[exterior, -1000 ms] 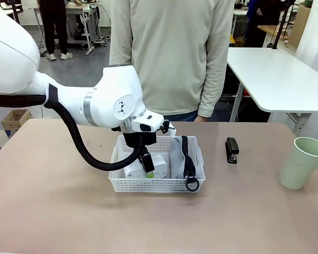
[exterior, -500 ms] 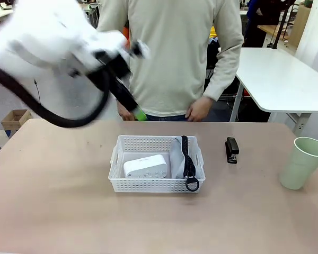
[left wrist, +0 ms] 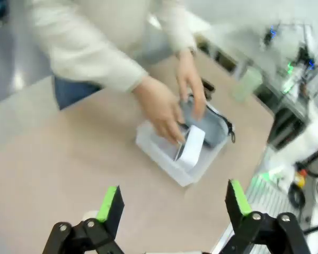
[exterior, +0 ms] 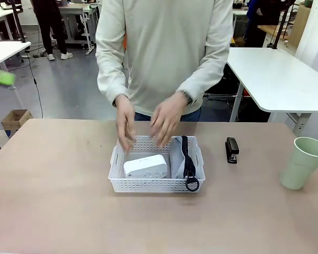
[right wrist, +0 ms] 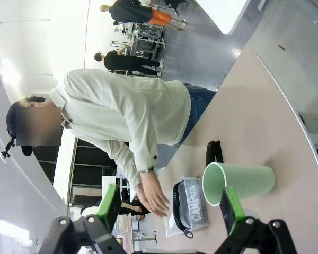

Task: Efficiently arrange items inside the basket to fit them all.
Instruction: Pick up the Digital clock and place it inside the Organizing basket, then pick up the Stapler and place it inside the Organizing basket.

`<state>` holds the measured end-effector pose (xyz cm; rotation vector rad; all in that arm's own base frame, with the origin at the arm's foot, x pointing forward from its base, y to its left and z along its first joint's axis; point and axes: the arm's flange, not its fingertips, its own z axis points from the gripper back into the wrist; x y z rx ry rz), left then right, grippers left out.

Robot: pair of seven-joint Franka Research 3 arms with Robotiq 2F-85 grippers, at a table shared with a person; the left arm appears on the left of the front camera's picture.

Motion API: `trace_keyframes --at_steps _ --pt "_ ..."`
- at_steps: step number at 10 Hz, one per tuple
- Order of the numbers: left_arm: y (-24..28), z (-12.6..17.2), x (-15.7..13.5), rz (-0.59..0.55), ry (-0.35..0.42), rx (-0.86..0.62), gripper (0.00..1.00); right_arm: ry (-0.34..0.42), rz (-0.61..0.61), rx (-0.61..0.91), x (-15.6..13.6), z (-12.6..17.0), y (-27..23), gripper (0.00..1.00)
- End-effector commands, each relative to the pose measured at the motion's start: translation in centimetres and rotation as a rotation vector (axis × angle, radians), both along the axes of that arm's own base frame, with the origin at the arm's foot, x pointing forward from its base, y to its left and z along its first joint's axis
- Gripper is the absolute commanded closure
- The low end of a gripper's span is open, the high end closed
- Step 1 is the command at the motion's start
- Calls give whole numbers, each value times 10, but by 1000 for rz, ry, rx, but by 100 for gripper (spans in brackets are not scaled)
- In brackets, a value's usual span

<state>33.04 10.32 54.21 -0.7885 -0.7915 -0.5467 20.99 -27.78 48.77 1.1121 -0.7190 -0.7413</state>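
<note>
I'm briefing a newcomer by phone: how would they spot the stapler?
Find the white basket mid-table. Just right of it, on the tabletop, lies the black stapler. It is small and dark, unlike the tall pale green cup farther right.

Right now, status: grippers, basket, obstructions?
Left gripper, right gripper open. White plastic basket holds white box, grey pouch. Black stapler, pale green cup outside. Person's hands at basket.

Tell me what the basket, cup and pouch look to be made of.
Basket: white plastic, apparently rigid, judging by its moulded lattice walls.
Cup: pale green with a smooth matt wall. Probably plastic, though the look leaves it open.
Pouch: grey fabric, seemingly soft from its uneven outline, with a black strap.
</note>
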Motion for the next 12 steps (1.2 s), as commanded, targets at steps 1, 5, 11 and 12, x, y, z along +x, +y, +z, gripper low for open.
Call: trace_keyframes --at_steps 1,5,11,12 --pt "71 -59 -31 276 61 -284 0 -42 2 -7 1 0 -1 0" --pt "92 -74 -54 233 92 -253 0 -42 2 -7 1 0 -1 0" --pt "92 -74 -54 233 92 -253 0 -42 2 -7 1 0 -1 0" --pt "92 -74 -54 233 92 -253 0 -42 2 -7 1 0 -1 0"
